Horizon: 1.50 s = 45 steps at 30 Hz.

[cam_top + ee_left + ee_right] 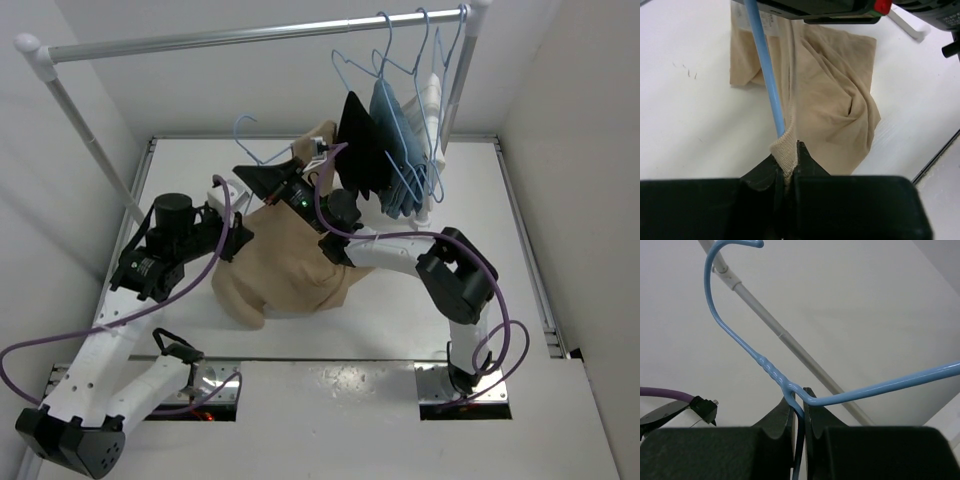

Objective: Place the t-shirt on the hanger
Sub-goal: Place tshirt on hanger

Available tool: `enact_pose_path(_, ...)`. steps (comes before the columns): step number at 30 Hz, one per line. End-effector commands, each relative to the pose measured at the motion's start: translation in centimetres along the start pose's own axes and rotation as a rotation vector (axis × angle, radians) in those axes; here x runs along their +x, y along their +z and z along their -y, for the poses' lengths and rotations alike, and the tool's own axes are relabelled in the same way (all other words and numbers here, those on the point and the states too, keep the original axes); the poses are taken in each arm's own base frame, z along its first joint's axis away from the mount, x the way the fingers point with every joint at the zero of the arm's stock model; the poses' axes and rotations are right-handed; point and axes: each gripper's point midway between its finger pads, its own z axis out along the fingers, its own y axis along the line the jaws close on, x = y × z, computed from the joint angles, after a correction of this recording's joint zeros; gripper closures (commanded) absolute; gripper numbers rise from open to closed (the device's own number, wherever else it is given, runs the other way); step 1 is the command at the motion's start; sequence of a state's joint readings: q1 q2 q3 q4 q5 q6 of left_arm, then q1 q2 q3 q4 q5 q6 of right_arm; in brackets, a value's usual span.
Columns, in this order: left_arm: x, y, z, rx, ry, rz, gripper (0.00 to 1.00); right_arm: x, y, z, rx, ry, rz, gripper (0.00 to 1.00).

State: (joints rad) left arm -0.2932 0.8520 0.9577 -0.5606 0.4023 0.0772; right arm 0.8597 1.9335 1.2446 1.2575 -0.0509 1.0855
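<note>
While gripped: one t-shirt (830, 90), one hanger (771, 371).

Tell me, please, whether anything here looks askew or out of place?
Nothing looks damaged or spilled. The t-shirt hangs in loose folds over the table rather than spread flat, with the left jaws pinching its ribbed collar. The hanger, clamped at its neck by the right jaws, has one arm running into that collar.
</note>
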Motion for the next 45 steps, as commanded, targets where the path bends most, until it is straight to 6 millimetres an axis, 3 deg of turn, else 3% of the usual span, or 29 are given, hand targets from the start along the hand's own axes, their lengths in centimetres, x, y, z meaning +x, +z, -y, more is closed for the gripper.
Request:
enact_pose_path(1,-1.7,-0.4,1.2,0.038,0.012,0.073,1.00,-1.3,0.9,-2.0,-0.047,0.029,0.053,1.00)
enact_pose_path(4,-2.3,-0.9,0.4,-0.023,-0.011,0.099,1.00,0.3,0.6,0.8,0.091,0.029,-0.018,1.00)
enact_pose_path(6,-3.1,-1.8,-0.6,-0.093,-0.015,0.134,1.00,0.8,0.7,2.2,0.150,0.018,-0.063,0.84)
enact_pose_path(7,-3.1,-1.9,-1.0,-0.118,-0.016,0.132,1.00,1.4,0.5,2.3,0.150,0.021,-0.091,0.76)
enact_pose_path(8,-3.9,-2.5,-1.8,-0.167,-0.010,0.157,1.00,1.5,0.6,2.0,0.143,0.023,-0.104,0.58)
enact_pose_path(14,-4.5,-3.6,-3.3,-0.251,0.116,0.164,1.00,3.3,0.4,3.1,0.114,0.041,-0.166,0.35)
enact_pose_path(21,-4.2,-4.4,-4.6,-0.336,0.083,0.165,1.00,4.1,0.6,1.6,0.051,0.042,-0.237,0.00)
enact_pose_path(24,-4.1,-4.6,-5.2,-0.366,0.046,0.167,1.00,2.9,0.7,-0.4,0.038,-0.024,-0.262,0.00)
enact_pose_path(27,-3.7,-4.6,-5.6,-0.384,0.029,0.158,1.00,2.6,-0.1,-0.4,0.075,-0.126,-0.308,0.00)
enact_pose_path(28,-3.2,-4.5,-5.9,-0.392,0.023,0.148,1.00,1.4,0.1,-1.4,0.074,-0.154,-0.289,0.00)
enact_pose_path(32,-3.3,-4.3,-5.5,-0.366,0.036,0.150,1.00,-0.2,-0.6,0.7,0.240,-0.226,-0.262,0.00)
enact_pose_path(36,-3.1,-4.3,-5.2,-0.351,0.035,0.143,1.00,-2.7,-0.1,-0.4,0.236,-0.384,-0.222,0.00)
enact_pose_path(37,-2.9,-4.3,-5.3,-0.360,0.032,0.133,1.00,-2.5,-0.3,0.0,0.253,-0.404,-0.248,0.00)
enact_pose_path(39,-2.8,-4.5,-5.7,-0.381,0.030,0.130,1.00,-3.2,-0.3,-1.4,0.234,-0.456,-0.254,0.00)
enact_pose_path(42,-4.2,-5.7,-6.9,-0.452,0.037,0.148,1.00,-3.3,-1.6,-1.8,0.229,-0.491,-0.275,0.00)
enact_pose_path(45,-6.7,-8.5,-8.2,-0.550,0.097,0.181,1.00,-3.6,-3.2,-2.7,0.233,-0.536,-0.294,0.00)
